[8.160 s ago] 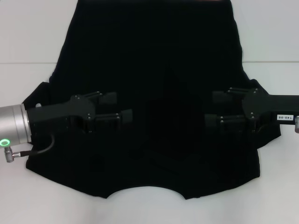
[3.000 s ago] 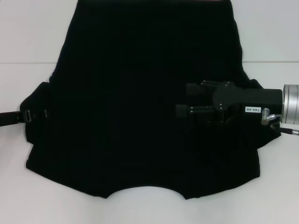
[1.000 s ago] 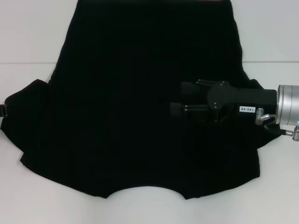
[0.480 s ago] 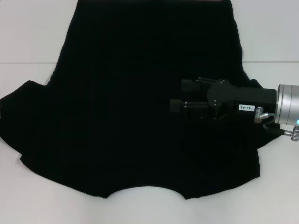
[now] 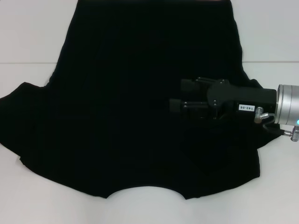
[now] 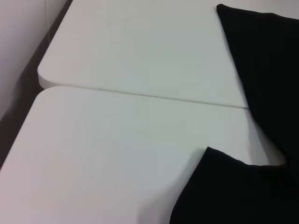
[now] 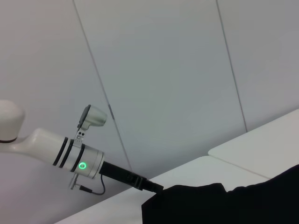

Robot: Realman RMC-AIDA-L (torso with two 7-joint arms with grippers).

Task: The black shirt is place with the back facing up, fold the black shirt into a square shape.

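One black shirt [image 5: 140,107] takes up most of what we see from the head camera, spread flat on the white table [image 5: 28,37] with its curved neckline at the near edge and its hem running off the far edge of the picture. Our right gripper [image 5: 180,95] reaches in from the right, high over the right half of the cloth, its two fingers [image 5: 187,85] spread apart with nothing between them. The black arm body and silver wrist cuff [image 5: 288,104] behind it cover part of the right sleeve area, so we cannot make out how the fabric lies there. On the left, the sleeve [image 5: 18,107] fans outward to the picture's edge.

Our left wrist camera shows a sleeve corner [image 6: 233,191] on bare tabletop, with a seam [image 6: 140,94] between two table panels running past it. From the right wrist camera we see the left arm [image 7: 79,161] at the far shirt edge [image 7: 224,203], a green ring lit on it; its gripper [image 7: 156,188] is closed on the cloth. A grey panelled wall [image 7: 163,70] stands behind.
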